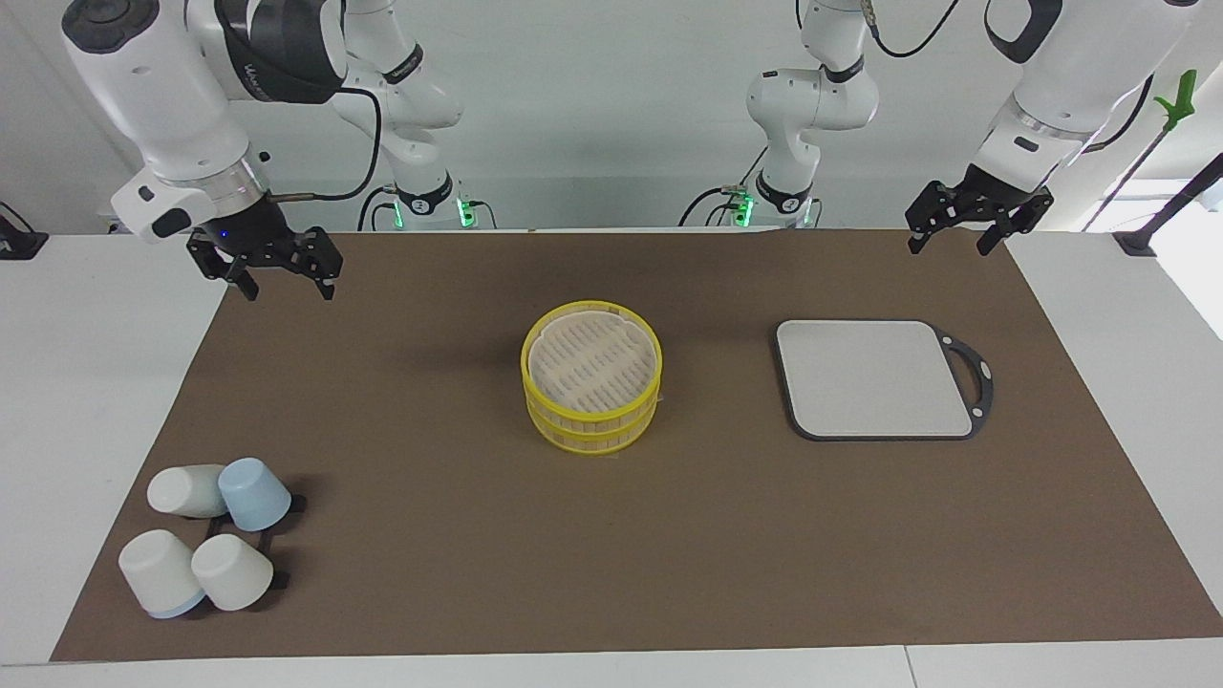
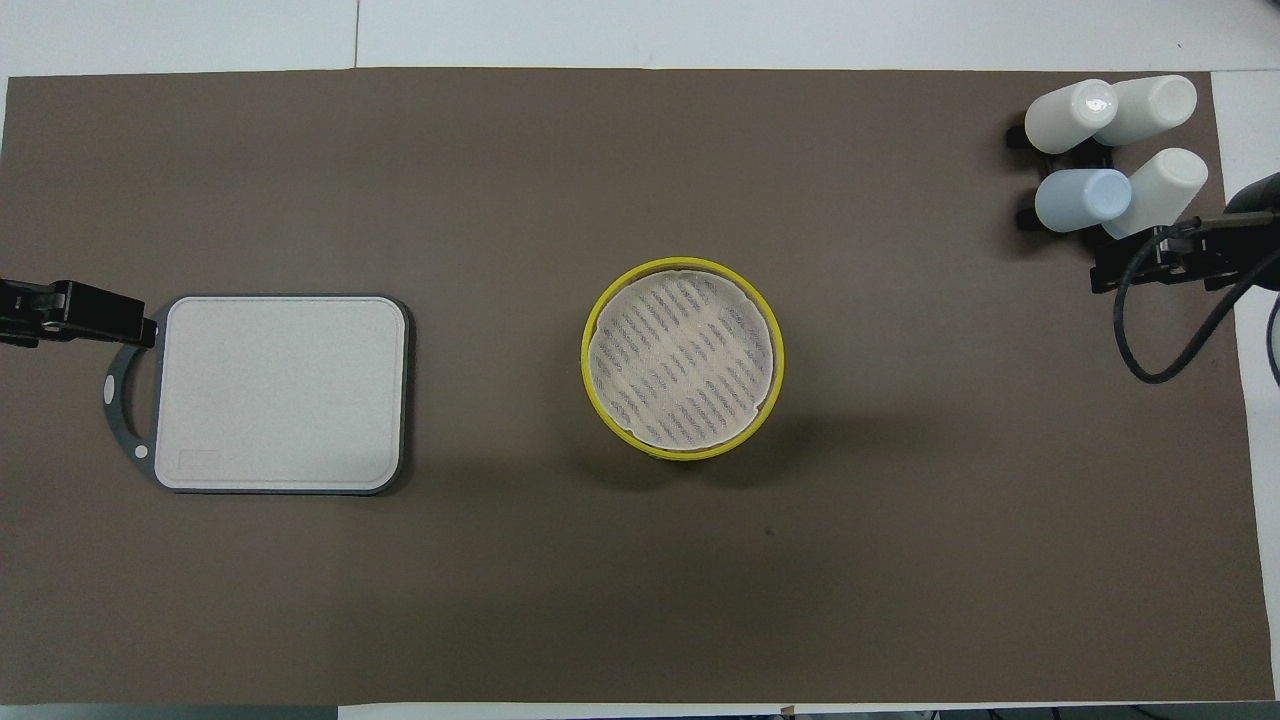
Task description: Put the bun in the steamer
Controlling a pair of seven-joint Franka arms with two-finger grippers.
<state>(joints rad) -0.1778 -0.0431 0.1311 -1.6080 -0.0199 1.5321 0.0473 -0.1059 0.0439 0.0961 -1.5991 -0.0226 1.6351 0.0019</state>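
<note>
Grey board (image 1: 874, 377), four upturned cups (image 1: 205, 535) on brown mat (image 1: 459, 564)

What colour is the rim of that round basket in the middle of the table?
Bright yellow. The steamer's rim shows best in the facing view, above its yellow sides.

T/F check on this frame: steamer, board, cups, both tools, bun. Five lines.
1. The steamer stands mid-mat. True.
2. A bun lies in the steamer. False: only its slatted floor shows, and no bun is visible anywhere.
3. The board lies toward the left arm's end of the table, bare. True.
4. The right tool grips a cup. False: it hangs open and empty over the mat's edge; the cups sit in a cluster farther from the robots.
5. The left tool rests on the board. False: it hangs open above the mat's edge, apart from the board.
</note>
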